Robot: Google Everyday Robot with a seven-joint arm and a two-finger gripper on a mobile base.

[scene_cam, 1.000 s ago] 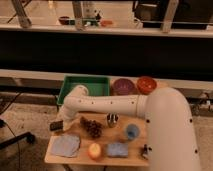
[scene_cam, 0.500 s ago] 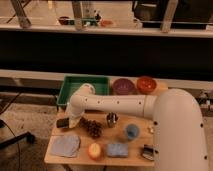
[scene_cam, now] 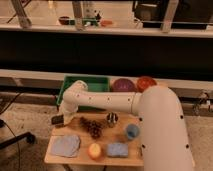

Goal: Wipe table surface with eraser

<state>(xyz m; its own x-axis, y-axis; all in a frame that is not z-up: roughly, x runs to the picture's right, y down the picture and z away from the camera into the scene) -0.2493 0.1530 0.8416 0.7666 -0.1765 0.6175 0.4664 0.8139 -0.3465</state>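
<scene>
The eraser [scene_cam: 57, 120], a small dark flat block, lies on the light wooden table surface [scene_cam: 54, 156] at its far left edge. My gripper [scene_cam: 63, 118] comes down from the white arm's wrist [scene_cam: 72, 97] and sits right on the eraser, shut on it and pressing it to the tabletop. The white arm reaches in from the lower right, across the back of the table. It hides the table's right edge.
On the table are a blue-grey cloth [scene_cam: 66, 145], an orange fruit [scene_cam: 93, 150], a blue sponge [scene_cam: 117, 149], a blue cup [scene_cam: 131, 131], a dark cluster [scene_cam: 92, 127] and a metal can [scene_cam: 112, 118]. Behind stand a green tray [scene_cam: 87, 86], a purple bowl [scene_cam: 122, 85] and an orange bowl [scene_cam: 146, 82].
The gripper has slid the eraser right and a little toward the table's back, then back left along the left edge. The other items have not moved.
</scene>
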